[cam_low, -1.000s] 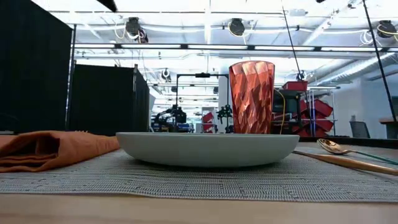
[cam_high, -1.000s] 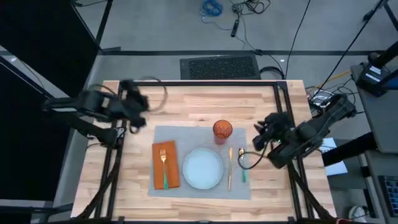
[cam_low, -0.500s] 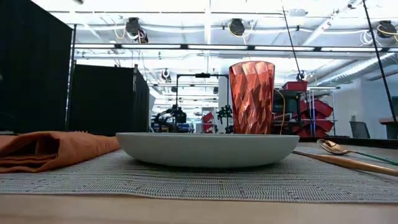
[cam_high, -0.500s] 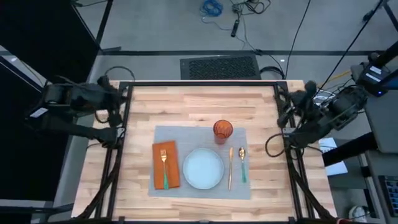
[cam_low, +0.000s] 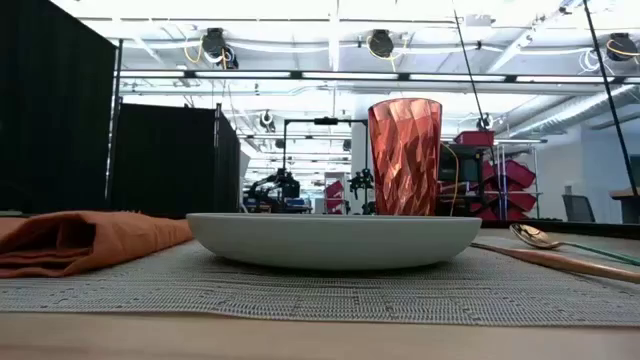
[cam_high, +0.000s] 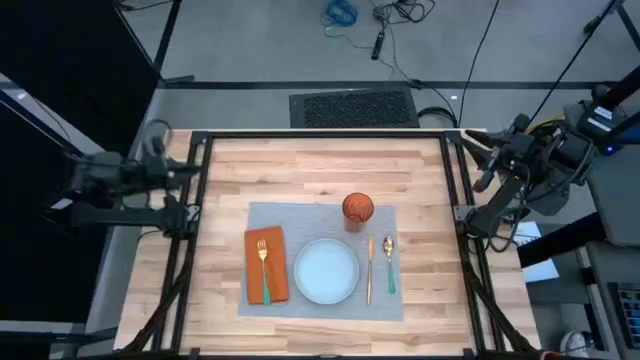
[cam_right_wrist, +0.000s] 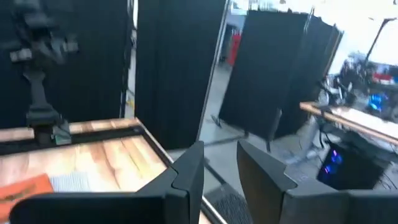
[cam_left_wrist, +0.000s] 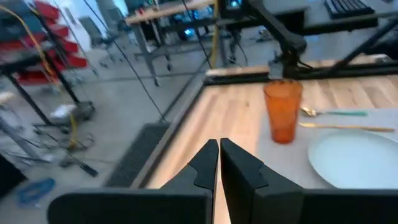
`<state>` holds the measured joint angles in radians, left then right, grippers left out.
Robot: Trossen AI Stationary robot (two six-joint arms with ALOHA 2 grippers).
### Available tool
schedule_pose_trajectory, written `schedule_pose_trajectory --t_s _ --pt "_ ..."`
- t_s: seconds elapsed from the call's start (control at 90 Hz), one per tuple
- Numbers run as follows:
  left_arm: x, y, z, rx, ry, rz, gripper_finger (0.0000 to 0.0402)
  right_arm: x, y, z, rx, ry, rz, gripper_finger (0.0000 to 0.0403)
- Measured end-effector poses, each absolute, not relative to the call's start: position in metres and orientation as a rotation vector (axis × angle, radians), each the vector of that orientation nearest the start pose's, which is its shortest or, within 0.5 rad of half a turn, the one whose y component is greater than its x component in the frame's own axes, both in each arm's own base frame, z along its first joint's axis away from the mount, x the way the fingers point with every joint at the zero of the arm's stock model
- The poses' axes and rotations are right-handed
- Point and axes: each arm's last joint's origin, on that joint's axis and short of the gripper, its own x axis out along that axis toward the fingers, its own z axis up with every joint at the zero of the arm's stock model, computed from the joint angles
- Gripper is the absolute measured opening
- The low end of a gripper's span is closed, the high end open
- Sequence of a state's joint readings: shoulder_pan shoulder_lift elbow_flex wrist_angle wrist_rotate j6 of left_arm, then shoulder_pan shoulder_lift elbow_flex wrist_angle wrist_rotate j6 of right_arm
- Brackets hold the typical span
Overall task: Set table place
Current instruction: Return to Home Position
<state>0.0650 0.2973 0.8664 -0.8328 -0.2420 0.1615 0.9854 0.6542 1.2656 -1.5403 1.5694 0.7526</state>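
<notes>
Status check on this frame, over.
Left hand shut at table's left edge; right hand open at right edge. Placemat fully set. Nothing in the way.

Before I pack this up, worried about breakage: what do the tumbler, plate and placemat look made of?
Tumbler: translucent orange with glossy facets, glass or hard plastic; cannot tell which. Plate: pale, smooth, matte, probably ceramic or melamine. Placemat: grey woven cloth, its weave showing.
</notes>
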Motion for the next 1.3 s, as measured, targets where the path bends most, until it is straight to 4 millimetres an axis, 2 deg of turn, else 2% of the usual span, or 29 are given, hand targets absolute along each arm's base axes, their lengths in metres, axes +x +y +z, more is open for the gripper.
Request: schedule_pose_trajectory --t_s 0.289,0.522,0.633,0.789,0.978,1.3 --pt "0.071 0.008 0.305 0.143 0.163 0.183 0.0003 0.036 0.007 0.344 -0.106 0.028 -0.481 0.0082" --pt "0.086 0.009 0.274 0.14 0.216 0.162 0.0003 0.043 0.023 0.32 -0.047 0.011 -0.448 0.0082" --pt "0.089 0.01 0.262 0.146 0.257 0.188 0.0003 0.045 0.028 0.314 -0.086 0.018 -0.437 0.0082" --pt "0.091 0.012 0.265 0.178 0.232 0.263 0.0003 0.047 0.029 0.308 -0.164 0.037 -0.459 0.0082" --pt "0.094 0.014 0.27 0.193 0.194 0.325 0.0003 0.049 0.023 0.303 -0.206 0.06 -0.571 0.0082" --pt "0.103 0.025 0.27 0.264 0.259 0.72 0.0003 0.057 0.005 0.289 -0.185 0.095 -0.942 0.0042"
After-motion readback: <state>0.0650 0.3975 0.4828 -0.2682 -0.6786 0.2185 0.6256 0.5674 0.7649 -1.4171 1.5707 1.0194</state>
